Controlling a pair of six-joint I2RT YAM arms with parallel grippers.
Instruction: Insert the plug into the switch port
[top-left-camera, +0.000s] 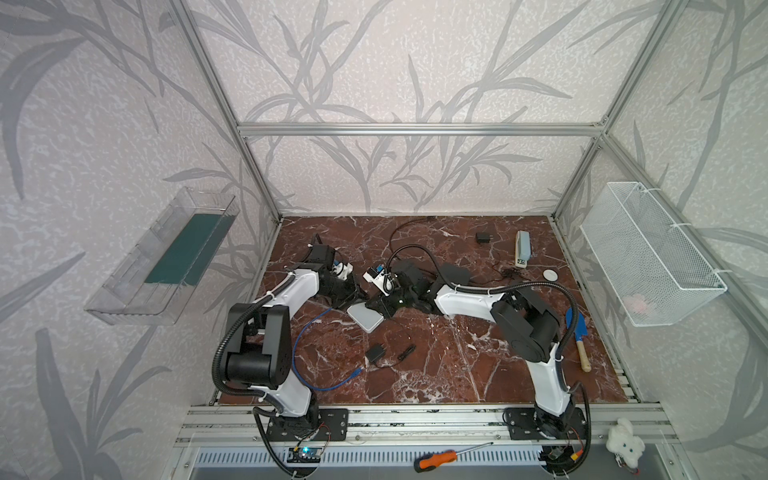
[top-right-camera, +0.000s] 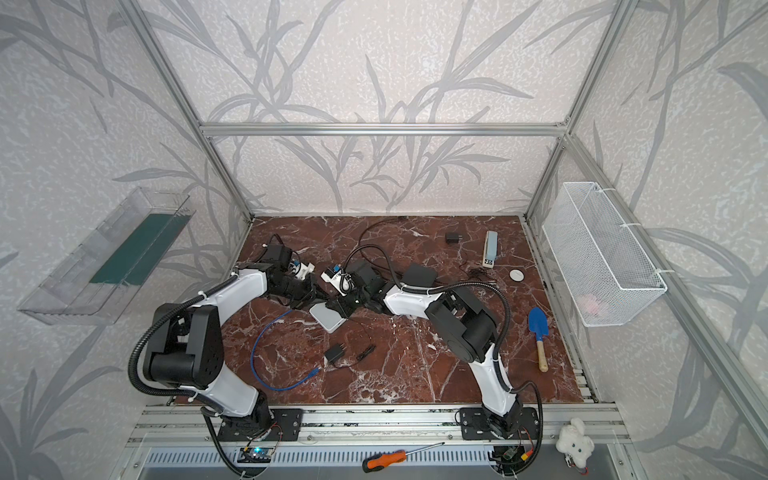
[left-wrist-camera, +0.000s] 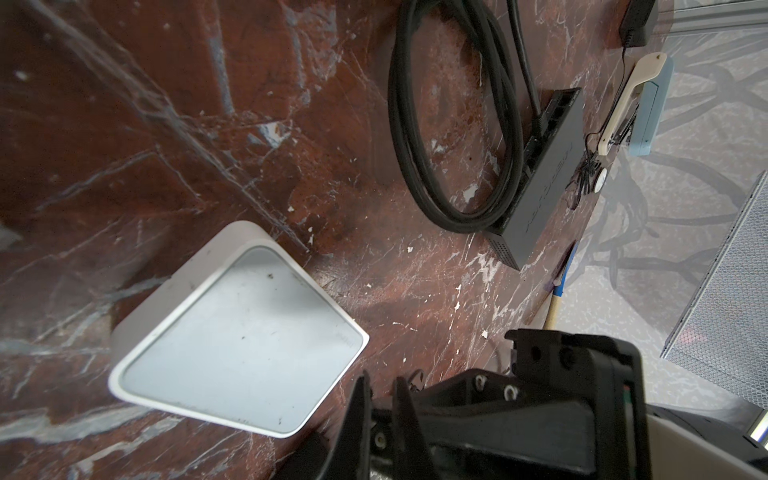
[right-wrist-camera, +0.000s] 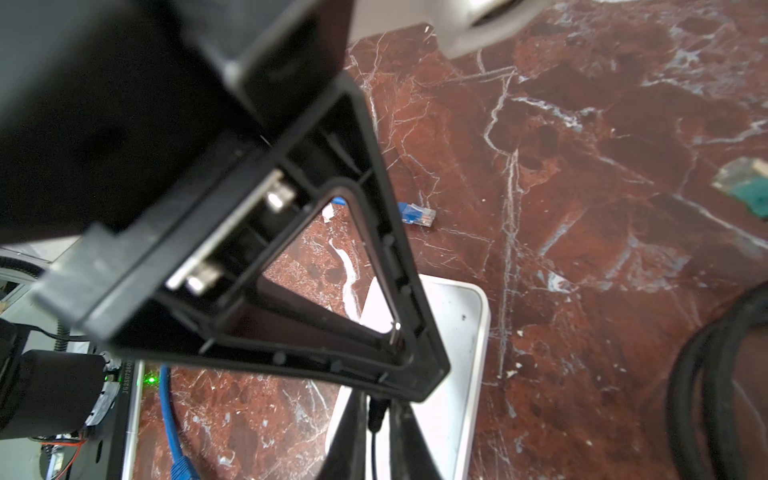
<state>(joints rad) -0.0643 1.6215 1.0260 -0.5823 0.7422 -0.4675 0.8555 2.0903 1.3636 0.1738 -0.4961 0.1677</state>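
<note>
The switch is a flat white box (top-left-camera: 365, 318) (top-right-camera: 328, 318) lying mid-table, also seen in the left wrist view (left-wrist-camera: 241, 345) and the right wrist view (right-wrist-camera: 457, 332). Its port does not show in any view. My right gripper (right-wrist-camera: 379, 401) (top-left-camera: 377, 306) hangs over the box's far edge, shut on the small black plug (right-wrist-camera: 376, 415), whose thin cord trails back between the fingers. My left gripper (left-wrist-camera: 382, 378) (top-left-camera: 360, 296) is shut with its tips right against the right one's; whether it nips the cord I cannot tell. The black adapter block (top-left-camera: 375, 354) lies nearer the front.
A dark grey slab (left-wrist-camera: 544, 174) (top-left-camera: 455, 274) with a thick black cable (left-wrist-camera: 457, 124) lies behind the right arm. A blue cable (top-left-camera: 307, 353) loops at front left, its connector (right-wrist-camera: 417, 214) loose. A blue trowel (top-left-camera: 577, 332) and a wire basket (top-left-camera: 648, 253) are at the right.
</note>
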